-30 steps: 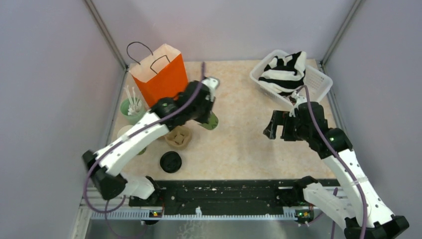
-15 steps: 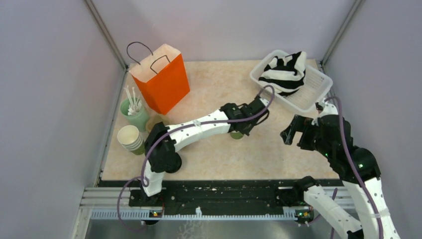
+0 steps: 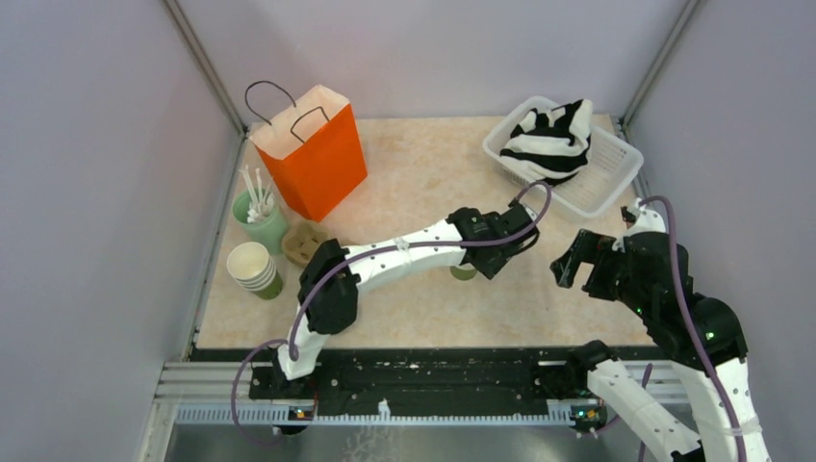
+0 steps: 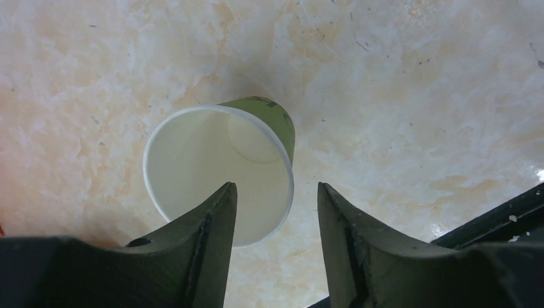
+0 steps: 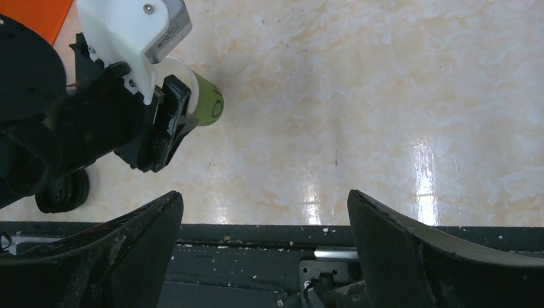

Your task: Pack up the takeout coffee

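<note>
The takeout coffee's black lid shows at the lower left of the right wrist view. A single lidless green paper cup (image 3: pixel 464 272) with a cream inside (image 4: pixel 212 173) stands upright on the table right of centre. My left gripper (image 3: pixel 478 262) hangs just above it, open (image 4: pixel 276 186). One finger is over the cup's mouth and the other is outside its rim, neither pressing on it. The same cup (image 5: pixel 206 104) shows beside the left arm's fingers in the right wrist view. My right gripper (image 3: pixel 575 260) hovers to the right of the cup, wide open (image 5: pixel 264 199) and holding nothing.
An orange paper bag (image 3: pixel 313 154) stands open at the back left. Beside it are a green cup of white sticks (image 3: pixel 258 214), a cardboard carrier (image 3: pixel 303 243) and a stack of lidless cups (image 3: pixel 255 269). A white basket (image 3: pixel 616 168) with striped cloth sits back right. A black round lid (image 5: pixel 63 191) lies near the front rail.
My left arm swung from beside the orange bag to the table's right-centre carrying the cup. Its jaws were shut and now stand open over it. The right arm drew back rightwards.
</note>
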Robot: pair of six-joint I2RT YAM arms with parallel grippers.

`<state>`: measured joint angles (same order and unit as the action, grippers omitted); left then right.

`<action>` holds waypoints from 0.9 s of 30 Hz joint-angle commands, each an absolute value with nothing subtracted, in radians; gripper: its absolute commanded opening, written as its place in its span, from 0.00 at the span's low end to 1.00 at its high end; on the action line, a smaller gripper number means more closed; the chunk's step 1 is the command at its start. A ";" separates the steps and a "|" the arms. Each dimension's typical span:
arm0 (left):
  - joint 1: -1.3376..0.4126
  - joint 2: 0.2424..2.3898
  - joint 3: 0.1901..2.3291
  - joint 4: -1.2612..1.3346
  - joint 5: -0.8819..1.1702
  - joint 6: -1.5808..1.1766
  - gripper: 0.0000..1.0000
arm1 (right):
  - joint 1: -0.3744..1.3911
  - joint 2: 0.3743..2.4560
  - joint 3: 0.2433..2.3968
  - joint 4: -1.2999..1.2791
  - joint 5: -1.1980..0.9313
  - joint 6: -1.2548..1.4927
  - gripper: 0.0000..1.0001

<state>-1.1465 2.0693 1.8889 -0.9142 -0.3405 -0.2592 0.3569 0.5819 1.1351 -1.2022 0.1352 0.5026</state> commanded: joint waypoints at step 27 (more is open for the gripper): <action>-0.411 1.184 0.956 -1.109 0.067 -0.498 0.66 | 0.353 0.614 1.019 -1.038 0.003 0.470 0.99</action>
<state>-0.4671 1.1873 1.0008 -1.1282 0.0246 -0.5419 0.3569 0.6041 1.0130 -1.0847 0.0170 0.4896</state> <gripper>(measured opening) 0.687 0.985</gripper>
